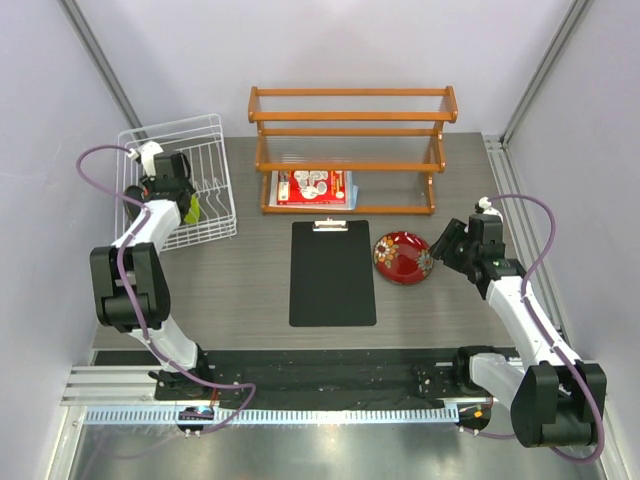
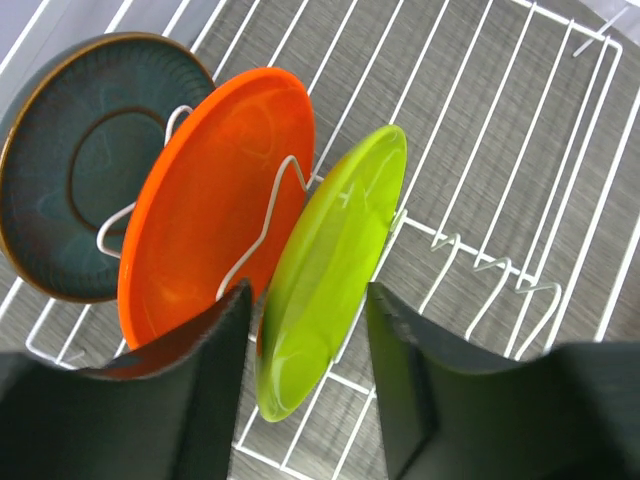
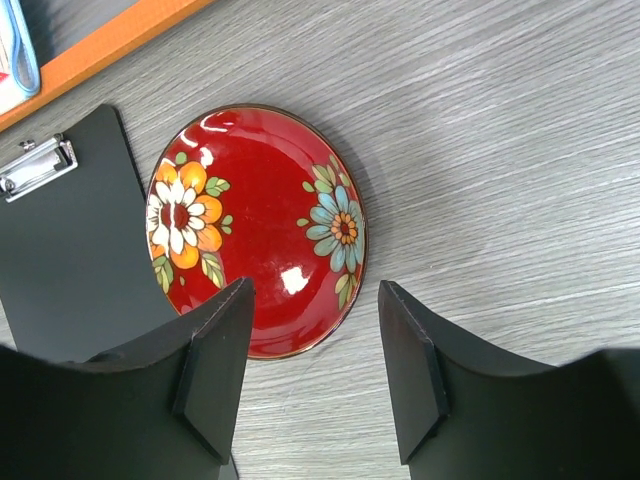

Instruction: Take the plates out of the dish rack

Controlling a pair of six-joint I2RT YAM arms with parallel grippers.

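Observation:
The white wire dish rack point(image 1: 215, 150) stands at the back left. In the left wrist view three plates stand on edge between its tines point(image 2: 480, 150): teal blue point(image 2: 80, 170), orange point(image 2: 210, 190) and lime green point(image 2: 330, 270). My left gripper point(image 2: 308, 330) is open, with one jaw on each side of the lime green plate's rim; it is over the rack in the top view point(image 1: 185, 205). The dark red floral plate point(image 1: 402, 257) lies flat on the table. My right gripper point(image 3: 315, 340) is open and empty, just above that plate's point(image 3: 260, 220) right edge.
A black clipboard point(image 1: 332, 272) lies in the middle of the table, its right edge touching the red plate. An orange-brown wooden slatted shelf point(image 1: 350, 110) stands at the back, with a red and white package point(image 1: 312, 187) under it. Grey walls close in both sides.

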